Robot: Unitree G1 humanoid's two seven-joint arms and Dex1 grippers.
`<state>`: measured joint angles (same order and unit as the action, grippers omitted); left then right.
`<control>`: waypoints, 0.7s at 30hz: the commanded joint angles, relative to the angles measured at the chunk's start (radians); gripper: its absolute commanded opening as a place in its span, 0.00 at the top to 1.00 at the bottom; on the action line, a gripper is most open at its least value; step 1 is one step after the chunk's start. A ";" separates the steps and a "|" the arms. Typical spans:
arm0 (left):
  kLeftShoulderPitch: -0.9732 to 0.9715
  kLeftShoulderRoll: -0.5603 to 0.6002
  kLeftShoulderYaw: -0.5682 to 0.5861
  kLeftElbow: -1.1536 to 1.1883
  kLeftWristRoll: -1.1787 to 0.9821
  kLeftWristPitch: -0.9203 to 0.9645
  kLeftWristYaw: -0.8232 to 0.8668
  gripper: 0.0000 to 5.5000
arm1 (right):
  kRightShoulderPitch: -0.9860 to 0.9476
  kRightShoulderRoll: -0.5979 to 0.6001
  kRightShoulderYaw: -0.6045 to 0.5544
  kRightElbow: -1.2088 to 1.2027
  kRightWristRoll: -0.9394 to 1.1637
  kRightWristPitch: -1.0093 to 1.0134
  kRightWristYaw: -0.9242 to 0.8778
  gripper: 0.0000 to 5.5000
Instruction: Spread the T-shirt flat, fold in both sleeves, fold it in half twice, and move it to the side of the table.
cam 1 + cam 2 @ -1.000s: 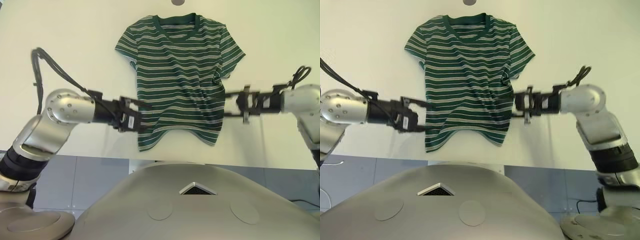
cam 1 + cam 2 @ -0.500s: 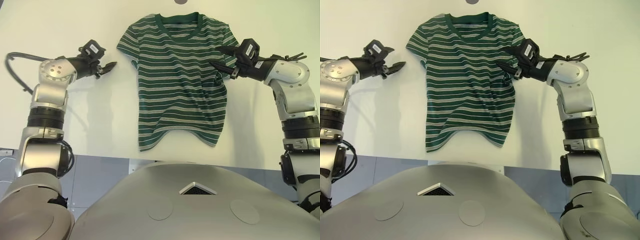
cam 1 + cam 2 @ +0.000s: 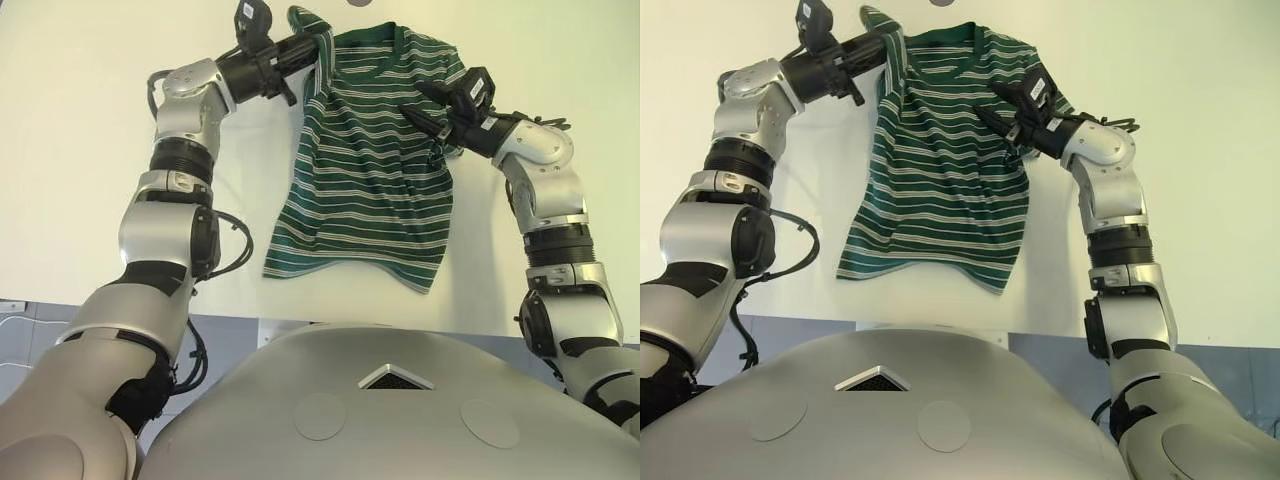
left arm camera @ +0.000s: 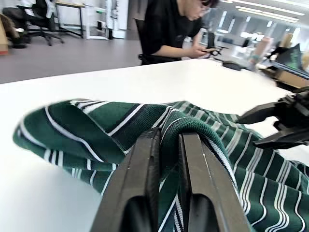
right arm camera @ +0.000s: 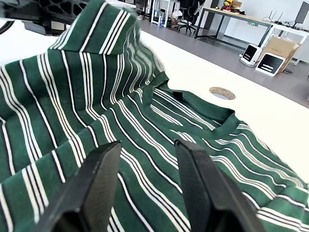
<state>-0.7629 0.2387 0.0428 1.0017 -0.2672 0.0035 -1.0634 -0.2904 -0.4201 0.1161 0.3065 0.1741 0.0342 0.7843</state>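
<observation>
White desk holds a green striped T-shirt; left tool clamps its raised left sleeve, right tool partly open over the chest.

No lettering was legible on the table.
A white label on the left gripper, toward 11 o'clock, was too small to read.

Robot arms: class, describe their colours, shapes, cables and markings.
Left arm and right arm are rounded silver-grey shells joined by black ribbed bands. Black cables loop beside the joints. Each ends in black, flat jaws, with a small white label near the wrist.
</observation>
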 commanded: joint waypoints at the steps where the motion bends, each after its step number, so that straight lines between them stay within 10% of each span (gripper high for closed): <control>1: 0.031 0.083 0.052 0.021 -0.004 0.049 0.019 1.00 | -0.029 0.000 -0.001 0.035 -0.040 -0.033 -0.021 0.63; 15: 0.301 0.487 -0.202 -0.507 0.481 0.000 0.188 1.00 | 0.287 -0.280 0.240 -0.434 -0.201 0.011 0.235 0.63; 21: 0.231 0.515 -0.240 -0.363 0.572 -0.142 0.297 0.95 | 0.301 -0.341 0.225 -0.476 -0.203 -0.024 0.261 0.63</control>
<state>-0.5123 0.7173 -0.1623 0.5717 0.2482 -0.0792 -0.7979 0.0206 -0.7388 0.3436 -0.2003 0.0007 0.0071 1.0453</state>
